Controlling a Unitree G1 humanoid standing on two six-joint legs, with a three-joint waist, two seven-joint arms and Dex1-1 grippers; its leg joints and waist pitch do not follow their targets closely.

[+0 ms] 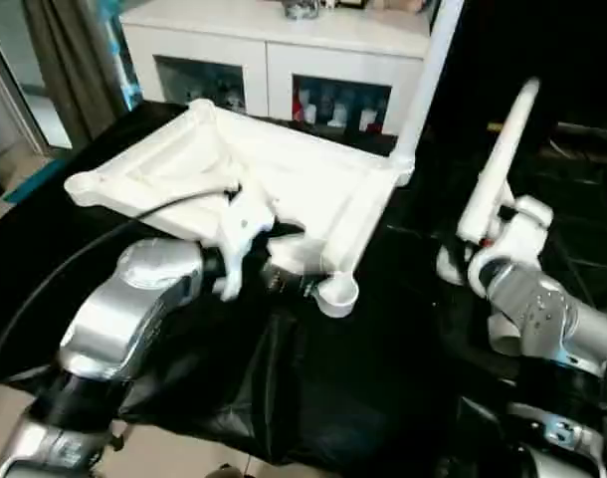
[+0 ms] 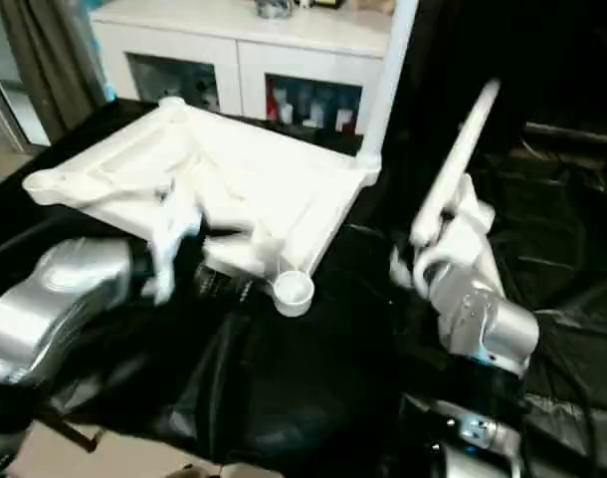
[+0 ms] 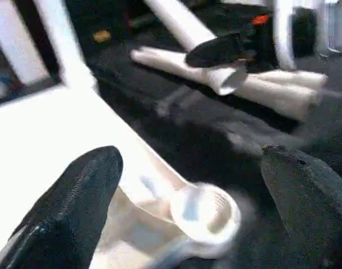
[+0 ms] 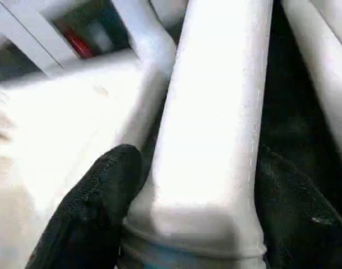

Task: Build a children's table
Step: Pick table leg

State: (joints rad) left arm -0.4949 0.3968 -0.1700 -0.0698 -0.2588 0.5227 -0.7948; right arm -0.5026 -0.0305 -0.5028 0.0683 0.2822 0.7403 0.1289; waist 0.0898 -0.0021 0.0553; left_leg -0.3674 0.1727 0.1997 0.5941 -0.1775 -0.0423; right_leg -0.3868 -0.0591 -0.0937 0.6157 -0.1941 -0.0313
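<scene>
The children's table top point(image 1: 284, 169) lies upside down on black cloth, ribbed underside up. One white leg point(image 1: 428, 70) stands upright in its far right corner socket. My left gripper point(image 3: 190, 159) is open, its two black fingers spread wide on either side of the near corner socket point(image 3: 207, 213), which holds no leg. To the right, my right gripper point(image 4: 199, 185) is shut on the thick end of another white leg point(image 1: 498, 159), which tilts up and away from the table top.
A white cabinet point(image 1: 274, 40) with glass-fronted shelves stands just behind the table top. Loose white legs point(image 3: 272, 89) lie on the black cloth point(image 1: 313, 398) near the right gripper. A black cable point(image 1: 85, 249) runs along my left arm. Curtain point(image 1: 70, 60) at far left.
</scene>
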